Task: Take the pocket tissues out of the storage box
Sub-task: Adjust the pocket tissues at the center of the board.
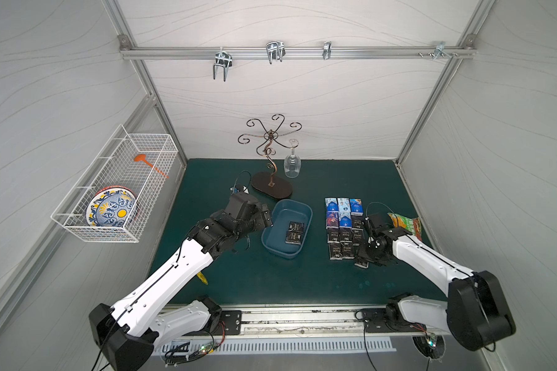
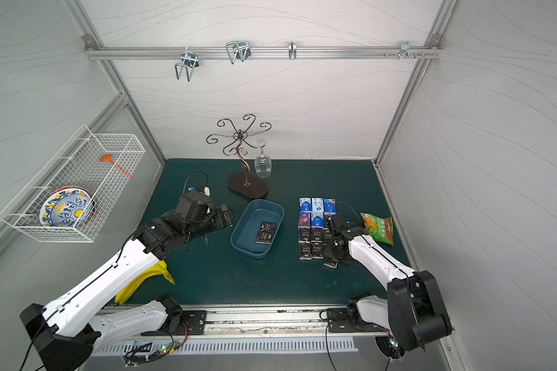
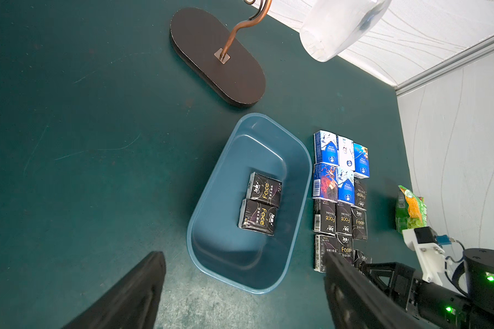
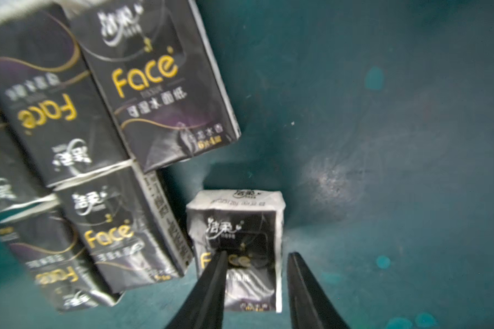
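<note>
The blue storage box (image 1: 285,213) (image 2: 258,215) (image 3: 254,148) sits mid-mat with two black pocket tissues (image 1: 295,232) (image 2: 266,232) (image 3: 261,203) lying flat inside. To its right, several more packs (image 1: 343,225) (image 2: 315,225) (image 3: 340,193) (image 4: 97,128) lie in a tidy grid on the mat. One black pack (image 4: 237,225) (image 1: 361,264) lies at the grid's near right corner. My right gripper (image 4: 257,253) (image 1: 365,257) hovers just over it, open, one finger overlapping it. My left gripper (image 3: 243,254) (image 1: 267,218) is wide open and empty at the box's left rim.
A copper stand (image 1: 271,184) with a hanging wine glass (image 1: 292,165) is behind the box. A green-orange snack bag (image 1: 405,225) lies right of the grid. A wire basket (image 1: 116,189) with a plate hangs on the left wall. Bananas (image 2: 145,279) lie under my left arm.
</note>
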### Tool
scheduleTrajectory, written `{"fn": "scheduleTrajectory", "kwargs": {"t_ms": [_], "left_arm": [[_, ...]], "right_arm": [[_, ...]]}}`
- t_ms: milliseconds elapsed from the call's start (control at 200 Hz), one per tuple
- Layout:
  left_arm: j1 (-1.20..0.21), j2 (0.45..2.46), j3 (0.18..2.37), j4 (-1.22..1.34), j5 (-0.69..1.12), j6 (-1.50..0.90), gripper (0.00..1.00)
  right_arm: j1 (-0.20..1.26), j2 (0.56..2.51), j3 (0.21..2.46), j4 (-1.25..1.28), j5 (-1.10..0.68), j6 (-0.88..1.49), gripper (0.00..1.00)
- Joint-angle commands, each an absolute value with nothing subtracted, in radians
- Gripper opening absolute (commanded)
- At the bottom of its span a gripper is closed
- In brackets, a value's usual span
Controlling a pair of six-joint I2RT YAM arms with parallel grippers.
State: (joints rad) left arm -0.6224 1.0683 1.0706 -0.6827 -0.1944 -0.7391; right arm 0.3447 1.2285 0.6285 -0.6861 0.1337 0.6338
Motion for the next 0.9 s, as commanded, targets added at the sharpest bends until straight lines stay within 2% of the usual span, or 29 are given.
{"fn": "scheduleTrajectory", "kwargs": {"t_ms": [0, 90, 891], "left_arm": [[-0.626, 1.058, 1.089, -0.664, -0.21, -0.735, 0.9], [-0.626, 1.061, 1.092, -0.663, -0.209, -0.735, 0.9], [-0.63, 1.078, 1.111, -0.668, -0.219, -0.736, 0.9]], "right_arm": [[0.332, 1.234, 0.602, -0.654, 0.12, 0.65, 0.33], [0.327, 1.24, 0.601, -0.65, 0.114, 0.633, 0.3], [0.328, 1.315, 0.699, -0.696, 0.114, 0.51, 0.36]]}}
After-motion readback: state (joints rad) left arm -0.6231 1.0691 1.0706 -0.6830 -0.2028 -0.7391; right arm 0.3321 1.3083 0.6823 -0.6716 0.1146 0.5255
